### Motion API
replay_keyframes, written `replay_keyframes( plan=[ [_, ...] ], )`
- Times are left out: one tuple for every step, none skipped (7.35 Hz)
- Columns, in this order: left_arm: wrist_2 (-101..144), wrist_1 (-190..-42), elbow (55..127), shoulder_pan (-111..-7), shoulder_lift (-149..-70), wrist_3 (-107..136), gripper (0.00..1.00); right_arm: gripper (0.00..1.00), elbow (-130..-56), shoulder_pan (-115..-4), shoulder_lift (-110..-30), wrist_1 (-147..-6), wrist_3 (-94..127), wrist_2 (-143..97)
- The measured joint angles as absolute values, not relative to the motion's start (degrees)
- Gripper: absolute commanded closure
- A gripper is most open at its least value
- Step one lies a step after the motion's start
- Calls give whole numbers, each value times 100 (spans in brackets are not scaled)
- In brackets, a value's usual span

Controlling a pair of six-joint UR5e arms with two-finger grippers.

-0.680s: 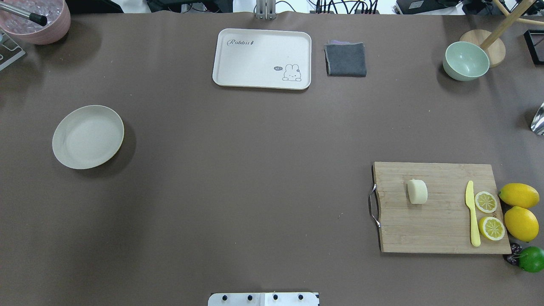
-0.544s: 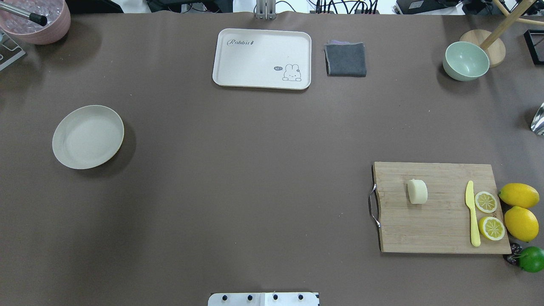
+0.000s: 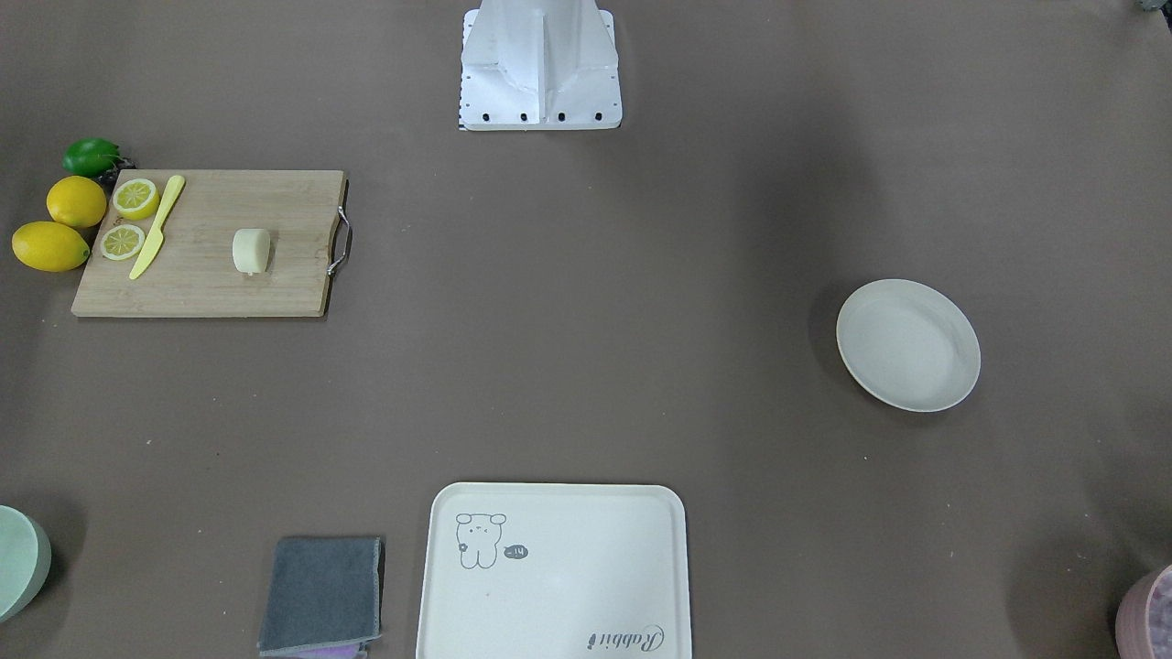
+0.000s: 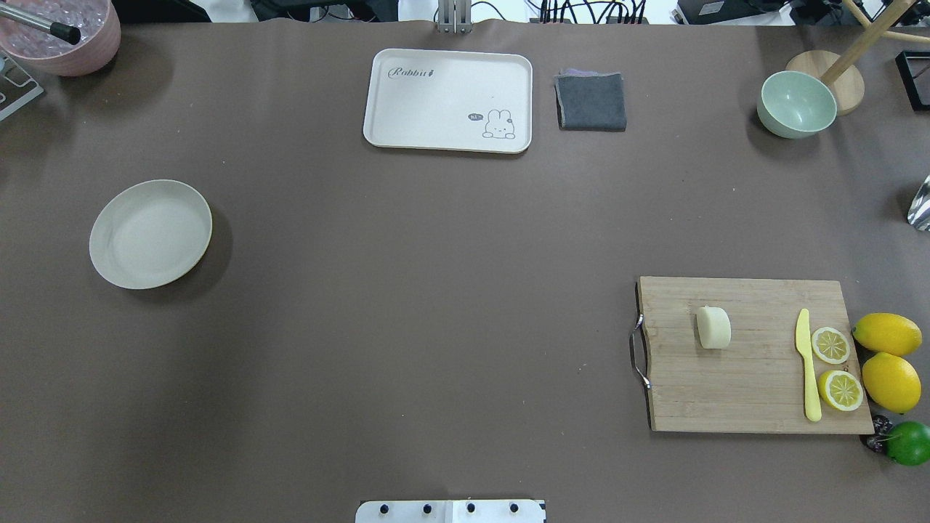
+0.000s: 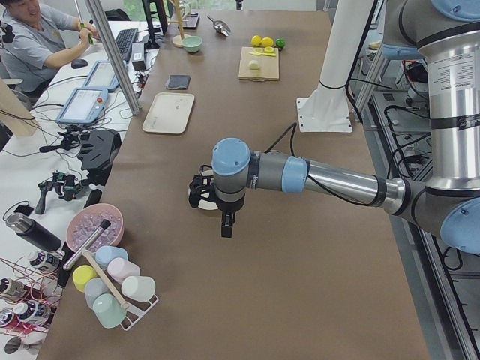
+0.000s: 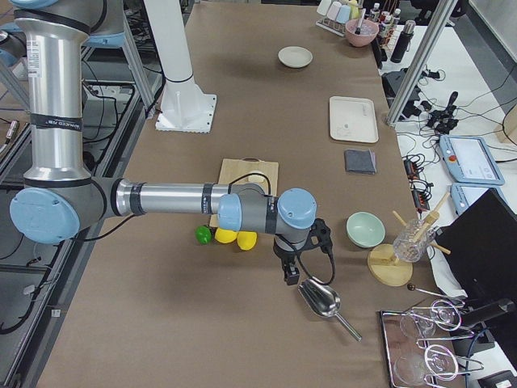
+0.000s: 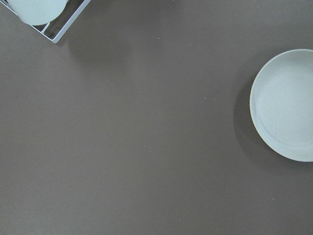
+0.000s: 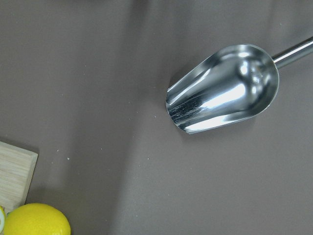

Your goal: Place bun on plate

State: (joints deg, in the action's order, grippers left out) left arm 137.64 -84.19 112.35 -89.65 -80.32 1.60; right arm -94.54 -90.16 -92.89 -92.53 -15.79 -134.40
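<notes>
**Counter [image 4: 436, 290], overhead view.** The bun [image 4: 713, 327] is a small, stubby cylinder, pale cream-yellow and smooth, with a flat, slightly paler face on its left side. It rests on the left-centre part of a wooden cutting board [image 4: 748, 378] in the lower right of the frame. It touches nothing else and sits well clear of the yellow knife [image 4: 806, 363] and the two lemon halves [image 4: 830, 345] along the board's right edge. Two whole lemons [image 4: 886, 333] and a lime [image 4: 908, 442] lie just off that edge.

The plate [image 4: 150, 234], round and off-white with a raised rim, sits at middle left, well apart from the bun. A cream tray [image 4: 447, 100], a grey cloth [image 4: 591, 102] and a pale green bowl [image 4: 796, 104] line the top of the frame.

**Side views.** The left arm [image 5: 330, 176] reaches to the frame's centre, its end above the counter near the plate. The plate [image 7: 286, 105] fills the right edge of that arm's wrist view. The right arm [image 6: 178, 196] ends at lower centre, above a steel scoop [image 8: 222, 88]. Whether either arm's jaws are parted or closed cannot be told from these views.
</notes>
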Motion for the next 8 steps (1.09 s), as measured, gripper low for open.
replay_keyframes(
  plan=[
    [13768,-8429,11295,-8965,-8046,177,3,0,-9456,-9017,-9306,-9249,-1581,-13460],
    [13766,-8439,11356,-8965,-8066,203,3,0,-9457,-9017,-9332,-9247,-1582,-13481],
    [13738,-8446,11407,-8970,-8082,211,3,0,-9457,-9017,-9367,-9247,-1582,-13515],
    [13730,-8458,11452,-8991,-8090,194,3,0,-9456,-9017,-9394,-9246,-1580,-13542],
    [13757,-8512,11461,-9016,-8076,184,3,0,-9450,-9018,-9406,-9246,-1577,-13552],
    [13816,-8596,11454,-9083,-8028,196,3,0,-9440,-9017,-9412,-9246,-1576,-13553],
    [13934,-8656,11484,-9196,-7963,208,3,0,-9425,-9018,-9427,-9246,-1579,-13551],
    [14034,-8696,11530,-9259,-7929,210,3,0,-9413,-9017,-9457,-9246,-1588,-13547]
  ],
)
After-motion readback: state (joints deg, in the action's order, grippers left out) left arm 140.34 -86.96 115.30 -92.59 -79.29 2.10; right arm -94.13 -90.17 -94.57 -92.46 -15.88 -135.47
